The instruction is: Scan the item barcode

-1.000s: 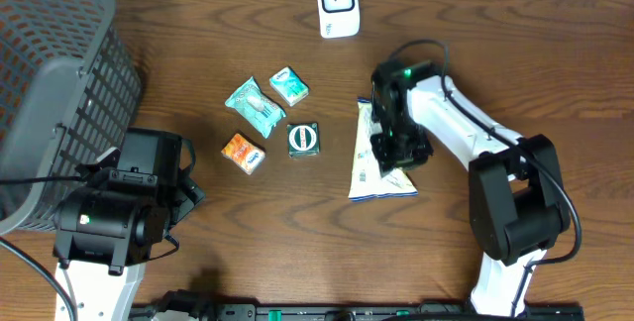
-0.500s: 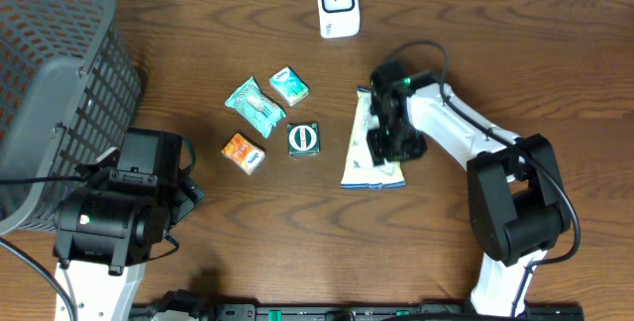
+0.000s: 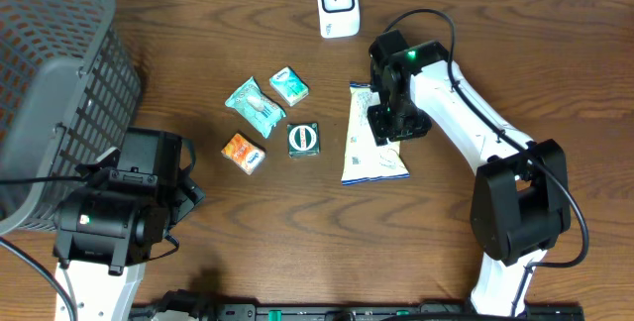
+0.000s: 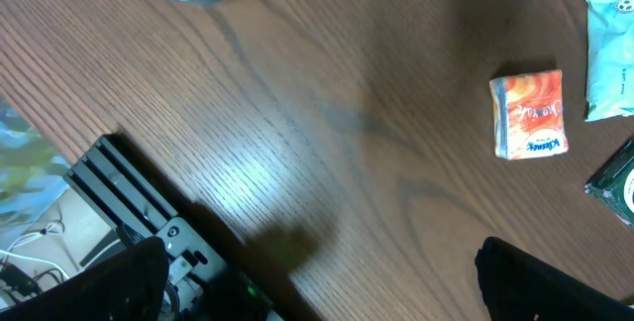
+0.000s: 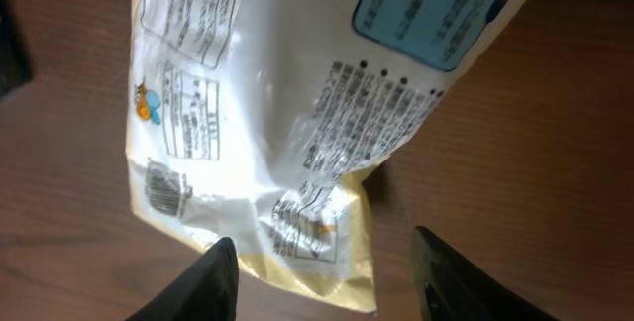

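A white pouch (image 3: 365,155) with blue and yellow print lies flat on the wooden table; the right wrist view shows its printed side (image 5: 277,93) with a small barcode (image 5: 166,190) near one edge. My right gripper (image 3: 388,128) hovers over the pouch's right edge, and in its own view (image 5: 322,242) the jaws stand open astride the pouch's yellow end without touching it. A white scanner (image 3: 337,4) stands at the table's far edge. My left gripper (image 3: 188,187) (image 4: 317,262) is wide open over bare wood at the near left, holding nothing.
A grey mesh basket (image 3: 54,73) fills the left side. Two teal packets (image 3: 256,100) (image 3: 289,85), an orange packet (image 3: 243,152) (image 4: 529,113) and a dark green round-labelled item (image 3: 303,139) lie left of the pouch.
The pouch slid left and turned a little. My right gripper moved along it toward the far side of the table, its jaws a bit wider. The left arm stayed still.
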Robot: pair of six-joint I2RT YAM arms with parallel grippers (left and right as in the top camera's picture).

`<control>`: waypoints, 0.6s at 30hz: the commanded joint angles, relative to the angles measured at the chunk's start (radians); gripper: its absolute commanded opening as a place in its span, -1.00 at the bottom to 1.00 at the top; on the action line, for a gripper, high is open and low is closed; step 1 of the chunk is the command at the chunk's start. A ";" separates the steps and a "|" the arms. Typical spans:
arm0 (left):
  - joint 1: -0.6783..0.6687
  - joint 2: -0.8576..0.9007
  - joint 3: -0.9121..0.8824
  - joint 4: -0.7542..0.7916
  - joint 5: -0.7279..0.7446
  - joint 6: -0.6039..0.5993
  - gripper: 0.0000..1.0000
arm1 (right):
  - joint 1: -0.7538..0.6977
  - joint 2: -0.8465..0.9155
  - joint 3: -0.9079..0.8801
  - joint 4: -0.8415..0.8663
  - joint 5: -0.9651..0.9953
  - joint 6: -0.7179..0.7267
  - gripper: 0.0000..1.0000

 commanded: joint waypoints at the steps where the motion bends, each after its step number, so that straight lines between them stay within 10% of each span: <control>1: 0.004 -0.005 0.019 -0.003 -0.016 -0.010 0.95 | -0.002 0.008 -0.034 0.038 0.110 0.031 0.04; 18: 0.004 -0.005 0.019 -0.003 -0.017 -0.010 0.95 | -0.179 0.008 -0.195 0.241 -0.170 0.016 0.80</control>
